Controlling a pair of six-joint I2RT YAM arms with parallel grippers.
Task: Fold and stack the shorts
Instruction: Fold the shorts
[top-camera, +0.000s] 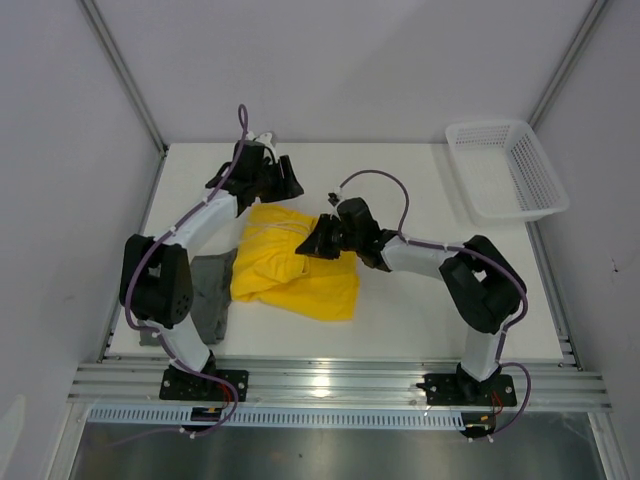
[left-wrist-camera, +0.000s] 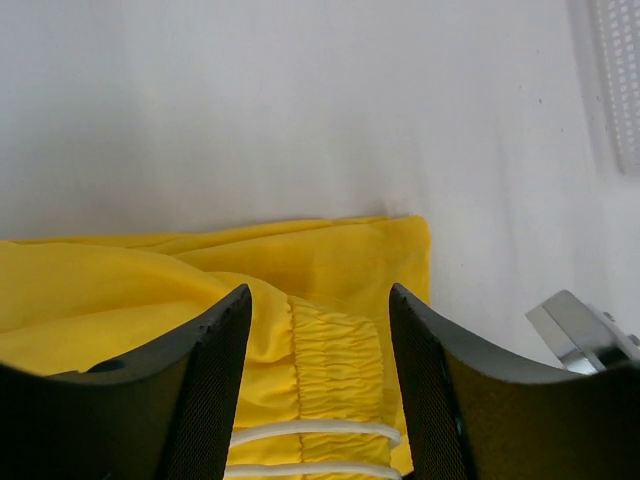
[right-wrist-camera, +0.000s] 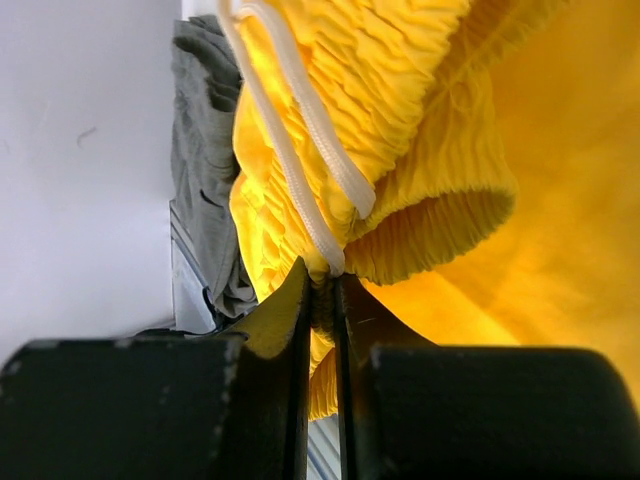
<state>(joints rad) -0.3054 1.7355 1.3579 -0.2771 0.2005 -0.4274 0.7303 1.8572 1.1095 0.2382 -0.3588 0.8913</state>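
Table: white tabletop (top-camera: 400, 320) boxed in by pale grey walls (top-camera: 350, 70), with an aluminium rail (top-camera: 340, 385) along the near edge carrying both arm bases.
Yellow shorts: bright yellow shorts (top-camera: 300, 275) lie rumpled left of the table's centre, between the two grippers. The elastic waistband is at the far side.
Grey shorts: dark grey shorts (top-camera: 212, 290) lie crumpled near the table's left edge, beside the left arm and touching the yellow pair's left side. The right wrist view shows them (right-wrist-camera: 205, 150) behind the yellow cloth.
Left gripper: left gripper (left-wrist-camera: 320, 300) hovers over the far edge of the yellow shorts (left-wrist-camera: 330, 250). Its fingers are spread, the gathered waistband shows in the gap, and it pinches nothing.
Right gripper: right gripper (right-wrist-camera: 322, 290) has its jaws pressed together on a fold of the yellow shorts (right-wrist-camera: 500, 200) at the waistband, with the cloth lifted and bunched above the fingers.
Drawstring: white drawstring (right-wrist-camera: 300, 130) runs down the waistband to the pinch point.
Basket: white mesh basket (top-camera: 505, 170) sits at the far right corner, well apart from both pairs.
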